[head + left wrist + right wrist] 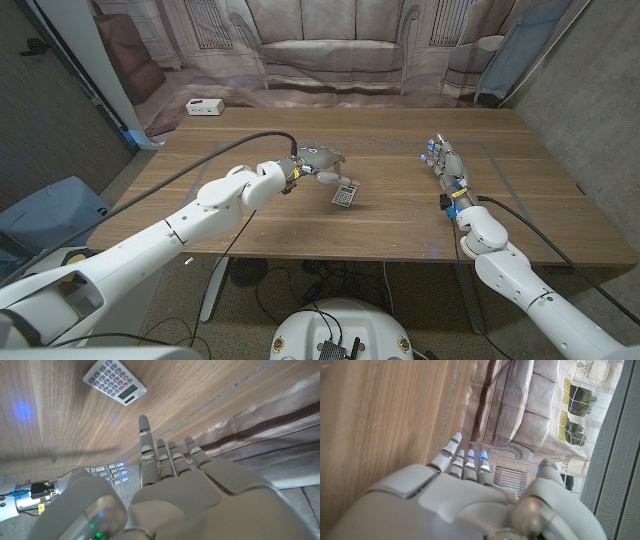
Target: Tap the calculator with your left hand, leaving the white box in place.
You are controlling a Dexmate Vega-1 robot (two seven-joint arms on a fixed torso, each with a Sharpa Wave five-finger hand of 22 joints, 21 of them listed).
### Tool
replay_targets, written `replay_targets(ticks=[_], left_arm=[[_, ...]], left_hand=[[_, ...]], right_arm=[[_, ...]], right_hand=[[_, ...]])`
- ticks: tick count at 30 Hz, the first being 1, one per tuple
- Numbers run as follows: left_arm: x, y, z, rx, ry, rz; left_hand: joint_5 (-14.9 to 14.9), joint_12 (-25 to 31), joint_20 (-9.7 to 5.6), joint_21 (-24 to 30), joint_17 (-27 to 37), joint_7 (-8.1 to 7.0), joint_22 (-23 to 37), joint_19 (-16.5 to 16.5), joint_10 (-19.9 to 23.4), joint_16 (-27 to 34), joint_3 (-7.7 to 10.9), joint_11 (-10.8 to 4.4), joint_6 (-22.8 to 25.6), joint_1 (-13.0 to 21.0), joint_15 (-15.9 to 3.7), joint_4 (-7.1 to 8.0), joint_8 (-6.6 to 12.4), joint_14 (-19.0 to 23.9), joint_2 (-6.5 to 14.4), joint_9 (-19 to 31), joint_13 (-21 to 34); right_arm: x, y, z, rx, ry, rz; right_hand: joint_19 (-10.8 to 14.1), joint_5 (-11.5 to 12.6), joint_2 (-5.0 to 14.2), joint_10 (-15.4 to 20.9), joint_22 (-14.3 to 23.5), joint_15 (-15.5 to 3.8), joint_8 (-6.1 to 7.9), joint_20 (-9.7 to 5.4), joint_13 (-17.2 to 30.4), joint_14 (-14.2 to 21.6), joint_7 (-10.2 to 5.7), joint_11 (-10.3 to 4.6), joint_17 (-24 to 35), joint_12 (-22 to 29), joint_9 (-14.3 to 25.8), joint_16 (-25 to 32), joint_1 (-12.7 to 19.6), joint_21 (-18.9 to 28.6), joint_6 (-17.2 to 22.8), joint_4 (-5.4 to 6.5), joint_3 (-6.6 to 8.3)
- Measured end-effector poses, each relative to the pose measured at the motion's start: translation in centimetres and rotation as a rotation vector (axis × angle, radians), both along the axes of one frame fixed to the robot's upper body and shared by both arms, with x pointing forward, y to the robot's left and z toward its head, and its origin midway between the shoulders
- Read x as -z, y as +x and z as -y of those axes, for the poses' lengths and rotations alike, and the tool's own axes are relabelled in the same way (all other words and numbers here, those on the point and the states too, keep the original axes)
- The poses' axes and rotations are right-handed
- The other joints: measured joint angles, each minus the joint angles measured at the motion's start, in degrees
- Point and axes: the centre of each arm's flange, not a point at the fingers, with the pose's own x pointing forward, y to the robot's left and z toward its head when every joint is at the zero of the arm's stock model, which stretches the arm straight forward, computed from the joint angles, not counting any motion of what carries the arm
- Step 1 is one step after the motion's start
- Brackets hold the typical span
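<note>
A small grey calculator (345, 193) lies on the wooden table (400, 225) near its middle; the left wrist view shows the calculator (114, 381) with its keys and display facing up. My left hand (321, 163) hovers just behind and left of it, fingers (165, 457) part open, holding nothing. The white box (204, 106) sits at the table's far left corner, well away from both hands. My right hand (444, 163) stands on its edge over the right half of the table, fingers (462, 457) straight, holding nothing.
The left arm (180, 225) crosses the table's left half with a black cable over it. A printed backdrop of a sofa (330, 50) hangs behind the far edge. A blue bin (45, 215) stands on the floor to the left.
</note>
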Motion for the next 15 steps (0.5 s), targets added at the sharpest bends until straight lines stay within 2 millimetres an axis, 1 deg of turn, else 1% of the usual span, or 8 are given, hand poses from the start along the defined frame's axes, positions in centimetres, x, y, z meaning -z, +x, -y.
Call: replay_targets(ticks=[2,4,6,9,13,15], left_arm=[[0.1,0.1,0.1,-0.001,0.005,-0.004],[0.2,0.2,0.2,-0.002,0.010,-0.009],[0.3,0.3,0.3,-0.002,0.014,-0.013],[0.6,0.4,0.5,-0.004,0.022,-0.021],[0.9,0.5,0.6,-0.003,0.028,-0.025],[1.1,0.5,0.7,-0.003,0.031,-0.027]], left_hand=[[0.00,0.00,0.00,0.00,0.00,0.00,0.00,0.00,0.00,0.18,0.00,0.00,0.00,0.00,0.00,0.00,-0.16,0.00,0.00,0.00,0.00],[0.00,0.00,0.00,0.00,0.00,-0.31,0.00,0.00,0.00,0.27,0.00,0.00,-0.31,0.00,0.00,0.00,-0.17,0.00,0.00,0.00,0.00],[0.00,0.00,0.00,0.00,0.00,-0.09,0.00,0.00,0.00,0.27,0.00,0.00,-0.53,0.00,0.00,0.00,-0.57,0.00,0.00,0.00,0.00],[0.00,0.00,-0.22,0.00,0.00,-0.01,0.00,-0.21,0.00,0.27,0.00,0.00,-0.63,0.00,0.23,0.00,-0.69,-0.23,-0.01,0.00,0.00],[0.28,0.00,-0.22,0.00,0.00,-0.41,0.00,-0.21,0.00,0.27,-0.24,0.00,-1.02,-0.30,0.23,0.24,-0.85,-0.23,-0.30,0.00,0.00],[0.44,0.00,-0.22,0.00,0.00,-0.72,0.00,-0.21,0.00,0.27,-0.24,0.00,-1.34,-0.30,0.23,0.24,-1.24,-0.23,-0.30,0.00,0.00]], right_arm=[[0.0,0.0,0.0,0.000,0.000,0.000],[0.0,0.0,0.0,0.000,0.000,-0.001],[0.0,0.0,0.1,0.001,0.000,-0.002],[0.0,0.1,0.2,0.002,0.002,-0.003],[0.1,0.3,0.2,0.000,0.004,-0.005],[0.1,0.3,0.2,0.000,0.004,-0.006]], right_hand=[[0.00,0.00,0.00,0.00,0.00,0.00,0.00,0.00,0.00,0.00,0.00,0.00,0.00,0.00,0.00,0.00,0.00,0.00,0.00,0.00,0.00],[0.00,0.00,0.00,0.00,0.00,0.00,0.00,0.00,0.00,0.00,0.00,0.00,0.00,0.00,0.00,0.00,0.00,0.00,0.00,0.00,0.00],[0.00,0.00,0.00,0.00,0.00,0.00,0.00,0.00,0.00,0.00,0.00,0.00,-0.01,0.00,0.00,0.00,0.00,0.00,0.00,0.00,0.00],[0.00,0.00,0.00,0.00,0.00,0.00,0.00,0.00,0.00,0.00,0.00,0.00,-0.01,0.00,0.00,0.00,0.00,0.00,0.00,0.00,0.00],[0.00,0.00,0.00,0.00,0.00,0.00,0.00,0.00,0.00,0.00,0.00,0.00,-0.01,0.00,0.00,0.00,0.00,0.00,0.00,0.00,0.00],[0.00,0.00,0.00,0.00,0.00,0.00,0.00,0.00,-0.01,0.00,0.00,0.00,-0.01,0.00,0.00,0.00,0.00,0.00,0.00,0.00,0.00]])
